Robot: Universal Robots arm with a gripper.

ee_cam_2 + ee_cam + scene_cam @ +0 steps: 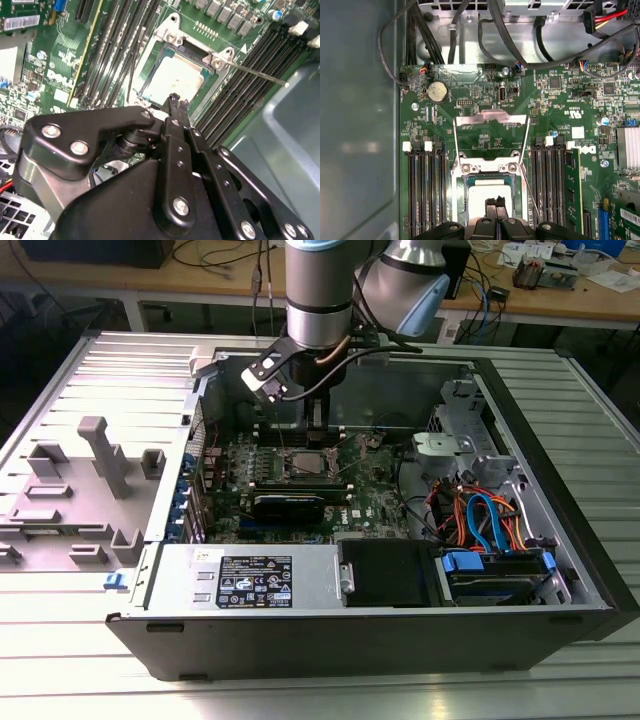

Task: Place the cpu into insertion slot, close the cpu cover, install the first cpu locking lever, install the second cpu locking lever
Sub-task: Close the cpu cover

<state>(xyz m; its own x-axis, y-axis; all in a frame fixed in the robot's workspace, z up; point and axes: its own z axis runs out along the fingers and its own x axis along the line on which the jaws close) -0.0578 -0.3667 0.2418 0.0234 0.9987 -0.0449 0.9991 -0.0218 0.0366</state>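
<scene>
The insertion slot (pixel 461 186) sits mid-motherboard between the memory slots, also seen at the insertion slot (pixel 305 463). A pale square that looks like the cpu (pixel 485 194) lies flat inside it; the second wrist view shows the cpu (pixel 176 76) too. The cpu cover (pixel 492 120) is swung open, tilted back from the socket on its hinge. A thin locking lever (pixel 255 74) sticks out unlatched to one side, and another lever (pixel 131 75) stands free on the other side. My gripper (pixel 495 201) hovers just above the chip's near edge, fingers shut with nothing between them; it also shows as the gripper (pixel 175 99).
The open computer case (pixel 560 490) lies on a ribbed metal table. Memory slots (pixel 425 190) flank the socket. Cables (pixel 480 515) and a drive bay fill the exterior view's right. A power supply (pixel 250 580) lies along the front. Grey fixtures (pixel 105 455) stand at the exterior view's left.
</scene>
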